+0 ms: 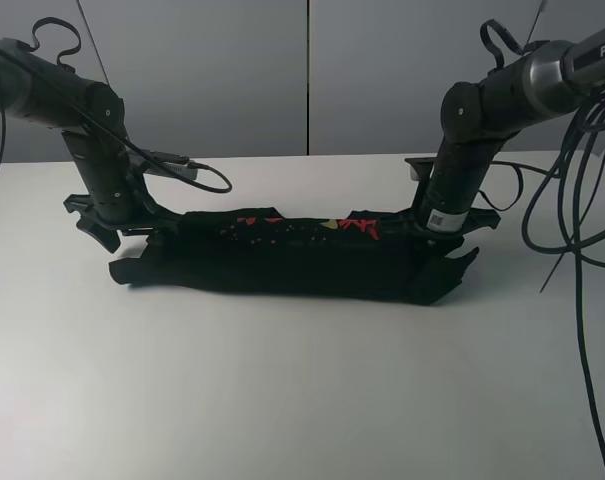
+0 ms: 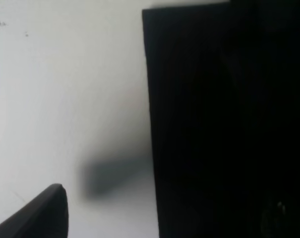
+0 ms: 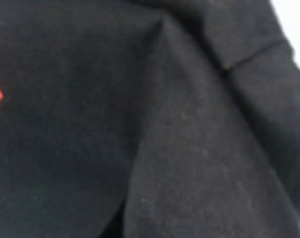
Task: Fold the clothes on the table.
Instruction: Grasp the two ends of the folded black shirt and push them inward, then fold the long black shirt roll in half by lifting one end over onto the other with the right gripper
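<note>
Loosely folded, the black T-shirt [image 1: 282, 262] lies along the white table [image 1: 282, 400] — print [image 1: 272, 226] showing.

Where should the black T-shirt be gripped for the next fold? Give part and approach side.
Grip the T-shirt at its two short ends, coming from the outer left and right, low over the table. It lies as a long narrow band across the view, and its end corners jut onto bare tabletop, so they are probably easiest to pinch.

Black arms [image 1: 94, 150], looping cables [image 1: 580, 210], white label [image 1: 441, 219]
</note>
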`<state>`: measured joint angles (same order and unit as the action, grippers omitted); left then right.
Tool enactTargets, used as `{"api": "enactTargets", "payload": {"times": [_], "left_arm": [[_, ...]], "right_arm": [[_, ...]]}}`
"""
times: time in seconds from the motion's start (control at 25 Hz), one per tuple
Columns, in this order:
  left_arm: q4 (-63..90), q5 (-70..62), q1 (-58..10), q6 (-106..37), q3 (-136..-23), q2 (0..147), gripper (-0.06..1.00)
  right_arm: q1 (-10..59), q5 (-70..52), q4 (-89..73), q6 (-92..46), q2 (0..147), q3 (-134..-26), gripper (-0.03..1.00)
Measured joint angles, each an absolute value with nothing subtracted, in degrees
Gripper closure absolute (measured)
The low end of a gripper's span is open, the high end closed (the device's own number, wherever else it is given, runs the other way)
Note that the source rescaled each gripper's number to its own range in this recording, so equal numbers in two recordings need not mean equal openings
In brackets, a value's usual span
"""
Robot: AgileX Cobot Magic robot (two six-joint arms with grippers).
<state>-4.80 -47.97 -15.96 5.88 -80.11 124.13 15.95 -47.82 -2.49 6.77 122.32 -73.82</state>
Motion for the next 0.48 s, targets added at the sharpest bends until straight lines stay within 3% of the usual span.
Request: {"api": "enactTargets", "payload": {"times": [0.48], "left_arm": [[-4.80, -47.97, -15.96, 5.88, -80.11, 124.13, -0.05]], "right_arm": [[15.95, -52.59, -3.78, 3.36, 117.60, -73.94, 0.85]]}}
